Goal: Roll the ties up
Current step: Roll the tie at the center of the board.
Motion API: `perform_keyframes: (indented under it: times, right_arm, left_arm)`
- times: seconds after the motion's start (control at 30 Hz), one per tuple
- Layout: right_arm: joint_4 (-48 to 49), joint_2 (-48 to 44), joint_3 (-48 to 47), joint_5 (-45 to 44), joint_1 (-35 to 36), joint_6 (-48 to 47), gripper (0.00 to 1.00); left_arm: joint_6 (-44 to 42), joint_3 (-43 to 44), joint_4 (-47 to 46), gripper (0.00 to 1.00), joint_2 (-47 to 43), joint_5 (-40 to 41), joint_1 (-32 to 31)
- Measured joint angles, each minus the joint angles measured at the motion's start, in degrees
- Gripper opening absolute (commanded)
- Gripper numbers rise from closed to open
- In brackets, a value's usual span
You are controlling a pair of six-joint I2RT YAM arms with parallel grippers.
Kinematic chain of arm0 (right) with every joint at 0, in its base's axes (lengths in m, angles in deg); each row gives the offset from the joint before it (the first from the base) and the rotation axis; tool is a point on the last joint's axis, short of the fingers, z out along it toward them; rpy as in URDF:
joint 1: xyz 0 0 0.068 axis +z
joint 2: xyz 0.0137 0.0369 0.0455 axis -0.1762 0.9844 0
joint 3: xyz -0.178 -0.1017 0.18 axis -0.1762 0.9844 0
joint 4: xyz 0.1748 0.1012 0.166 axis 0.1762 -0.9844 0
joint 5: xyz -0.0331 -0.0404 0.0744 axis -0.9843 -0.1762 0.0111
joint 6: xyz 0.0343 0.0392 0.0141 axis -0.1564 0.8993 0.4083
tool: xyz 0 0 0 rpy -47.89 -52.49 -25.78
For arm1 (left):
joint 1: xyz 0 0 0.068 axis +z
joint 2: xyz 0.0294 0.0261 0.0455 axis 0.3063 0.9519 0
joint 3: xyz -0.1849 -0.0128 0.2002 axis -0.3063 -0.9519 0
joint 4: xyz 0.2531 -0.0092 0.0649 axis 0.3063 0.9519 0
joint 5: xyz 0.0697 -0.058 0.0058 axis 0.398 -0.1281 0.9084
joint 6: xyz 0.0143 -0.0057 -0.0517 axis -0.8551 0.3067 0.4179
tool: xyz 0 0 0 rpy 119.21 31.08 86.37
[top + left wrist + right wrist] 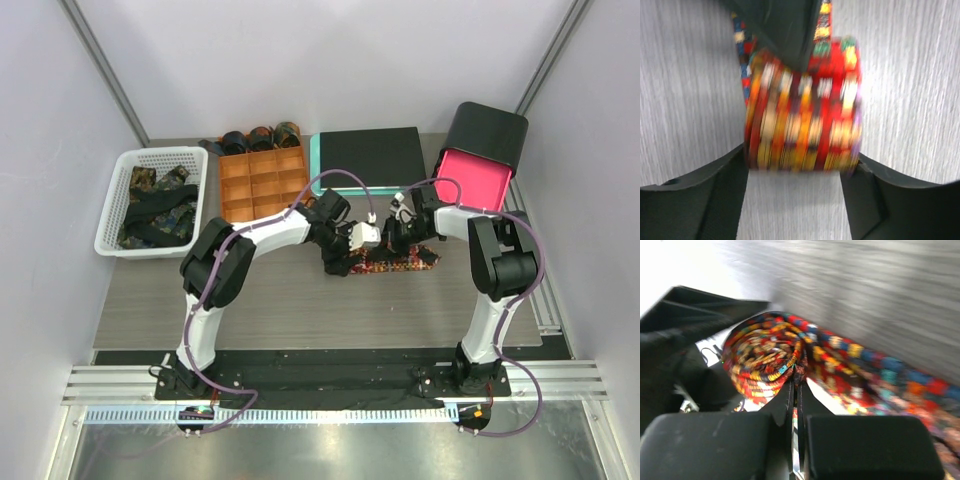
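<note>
The red-orange check tie (402, 264) lies mid-table, partly wound into a coil (802, 115). My left gripper (802, 160) holds that coil between its two fingers, one finger touching each end; in the top view the gripper (342, 260) sits at the tie's left end. My right gripper (796, 385) is almost closed, pinching fabric at the coil's edge, and it (397, 240) meets the left gripper over the tie. The unrolled tail (880, 375) trails off right on the table. Several dark rolled ties (260, 138) stand in the back row of the orange tray.
A white basket (112, 215) at the left holds loose dark patterned ties. An orange compartment tray (262, 185) sits beside it, then a black board with a teal edge (368, 158). A black box with a pink inside (480, 165) stands at the back right.
</note>
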Motion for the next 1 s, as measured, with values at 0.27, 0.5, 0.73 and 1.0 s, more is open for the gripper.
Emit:
perform_keyframes:
  times: [0.27, 0.5, 0.73, 1.0]
  right_arm:
    - [-2.54, 2.1, -0.04, -1.84, -1.9, -2.47, 0.01]
    - [-4.09, 3.23, -1.25, -2.36, -2.16, -2.64, 0.01]
    - [-5.64, 4.17, -2.34, -2.43, -2.25, -2.64, 0.02]
    - [-6.27, 4.44, -2.8, -2.43, -2.25, -2.89, 0.01]
  left_arm:
    - [3.3, 0.0, -0.31, 0.82, 0.02, -3.04, 2.45]
    - [6.05, -0.09, -2.75, 0.94, 0.0, -6.25, 2.25]
    - [6.8, -3.41, -9.51, 0.9, -0.26, -7.52, 1.2]
    - [6.47, -3.43, -13.81, 0.59, -0.24, -4.5, -2.36]
